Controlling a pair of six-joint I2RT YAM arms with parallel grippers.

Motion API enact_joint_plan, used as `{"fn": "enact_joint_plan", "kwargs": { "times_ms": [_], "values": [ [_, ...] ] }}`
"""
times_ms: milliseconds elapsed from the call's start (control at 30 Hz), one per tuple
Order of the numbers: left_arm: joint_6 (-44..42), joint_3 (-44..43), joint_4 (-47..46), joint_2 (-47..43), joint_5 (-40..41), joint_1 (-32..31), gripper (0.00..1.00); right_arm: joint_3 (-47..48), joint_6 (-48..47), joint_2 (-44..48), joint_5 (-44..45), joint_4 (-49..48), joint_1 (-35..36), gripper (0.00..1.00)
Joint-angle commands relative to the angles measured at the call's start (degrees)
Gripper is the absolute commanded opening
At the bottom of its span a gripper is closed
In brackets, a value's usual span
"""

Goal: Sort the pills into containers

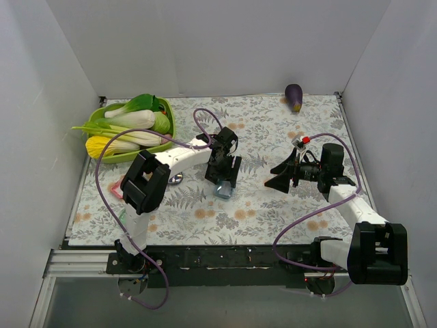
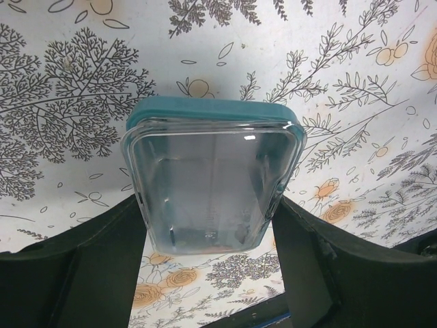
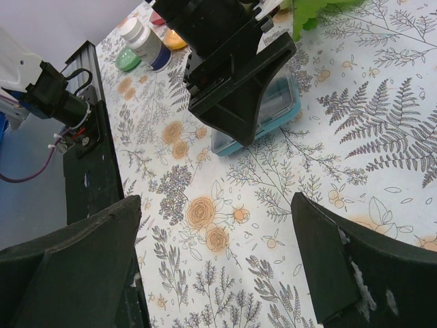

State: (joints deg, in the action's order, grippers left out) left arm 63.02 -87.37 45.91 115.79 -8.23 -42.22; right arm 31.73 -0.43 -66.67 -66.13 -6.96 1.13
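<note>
A clear rectangular container with a blue rim (image 2: 213, 179) sits between the fingers of my left gripper (image 2: 208, 205), which is shut on its two long sides. From above, this container (image 1: 223, 190) hangs under the left gripper (image 1: 224, 179) at the middle of the table, at or just above the cloth. In the right wrist view the same container (image 3: 276, 109) shows beneath the left gripper's black fingers (image 3: 235, 96). My right gripper (image 1: 278, 175) is open and holds nothing, to the right of the container, its jaws (image 3: 215, 260) pointing toward it. No pills show in any view.
A green basket (image 1: 102, 117) of vegetables stands at the back left. A purple eggplant (image 1: 294, 97) lies at the back edge. A red-rimmed tray (image 1: 115, 188) and a small round dish (image 1: 176, 179) lie left. A white bottle (image 3: 145, 39), green dish (image 3: 126, 61) and orange dish (image 3: 175, 41) sit together.
</note>
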Motion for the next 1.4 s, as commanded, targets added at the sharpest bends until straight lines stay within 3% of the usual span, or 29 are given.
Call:
{"fn": "enact_joint_plan", "kwargs": {
  "times_ms": [0, 333, 967, 1367],
  "values": [
    [0.34, -0.78, -1.17, -2.67, -1.08, -0.23, 0.65, 1.76, -0.63, 1.11, -0.67, -0.42, -0.42, 0.98],
    [0.61, 0.19, -2.31, -2.94, -2.23, -0.23, 0.72, 1.67, -0.54, 0.84, -0.58, -0.42, -0.42, 0.98],
    [2.89, 2.29, -5.48, -6.45, -4.25, -0.23, 0.71, 1.59, -0.63, 0.32, -0.14, -0.16, -0.42, 0.98],
    [9.66, 11.43, -20.15, -9.88, -19.36, -0.15, 0.70, 1.58, -1.33, -1.53, 3.90, 0.98, -0.51, 0.98]
  ]
}}
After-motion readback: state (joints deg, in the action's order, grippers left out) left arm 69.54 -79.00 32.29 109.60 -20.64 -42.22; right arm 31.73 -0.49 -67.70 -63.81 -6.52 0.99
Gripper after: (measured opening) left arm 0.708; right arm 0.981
